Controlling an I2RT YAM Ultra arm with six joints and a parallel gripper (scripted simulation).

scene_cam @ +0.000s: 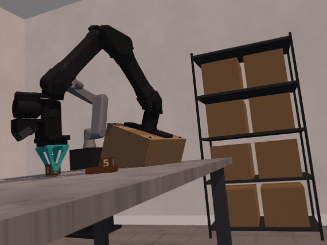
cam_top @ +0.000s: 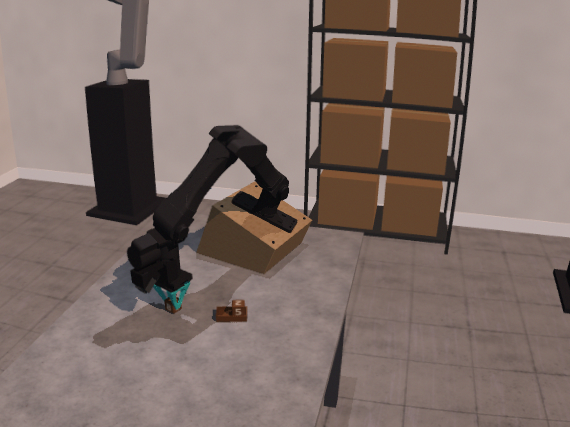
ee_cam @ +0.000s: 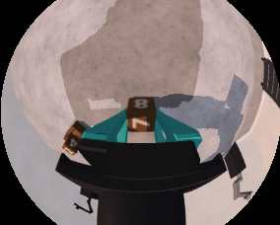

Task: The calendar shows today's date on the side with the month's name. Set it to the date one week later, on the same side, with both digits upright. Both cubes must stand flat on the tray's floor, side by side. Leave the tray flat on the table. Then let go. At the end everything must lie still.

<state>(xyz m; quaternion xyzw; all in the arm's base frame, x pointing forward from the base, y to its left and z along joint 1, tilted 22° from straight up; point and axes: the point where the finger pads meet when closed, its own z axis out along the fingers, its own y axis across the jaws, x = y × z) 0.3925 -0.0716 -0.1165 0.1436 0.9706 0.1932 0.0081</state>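
Observation:
My gripper points down with its teal fingers shut on a brown number cube. In the wrist view this cube shows an 8 and a 7. It is at the table's surface, left of the tray in the top and exterior views; whether it rests on the table is hard to tell. The brown tray lies flat. The other cube stands in its right part, with an upright 5 facing the top and exterior views and a 2 on top. The tray's left part holds no cube.
The arm's wooden base block stands behind the tray on the grey table. The table's right edge is to the right of the tray. A shelf with boxes and another arm on a pedestal stand behind.

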